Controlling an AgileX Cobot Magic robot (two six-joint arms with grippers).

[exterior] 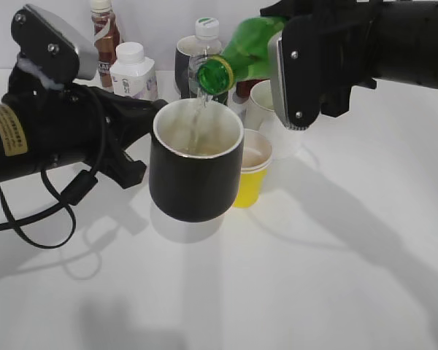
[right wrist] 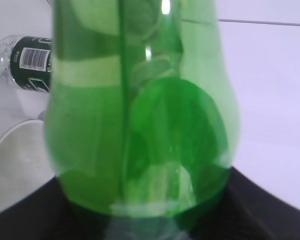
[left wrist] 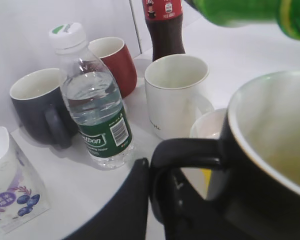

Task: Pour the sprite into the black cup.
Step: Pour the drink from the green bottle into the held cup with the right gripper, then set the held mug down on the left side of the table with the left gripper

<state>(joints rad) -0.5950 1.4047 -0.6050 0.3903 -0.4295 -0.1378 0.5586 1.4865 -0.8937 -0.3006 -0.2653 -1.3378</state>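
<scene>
While sprite [exterior: 250, 42] tips from the right gripper [exterior: 281, 69], clamped | left gripper [left wrist: 162, 187] grips black cup [exterior: 196, 171] handle, lifted under stream to catch it

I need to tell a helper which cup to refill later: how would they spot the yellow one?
Find the wide matte black mug held up mid-table under the tilted green plastic bottle. Just to its right, partly hidden behind it, stands the small yellow paper cup. It is the only yellow cup; the others nearby are white, dark red or dark grey mugs.
</scene>
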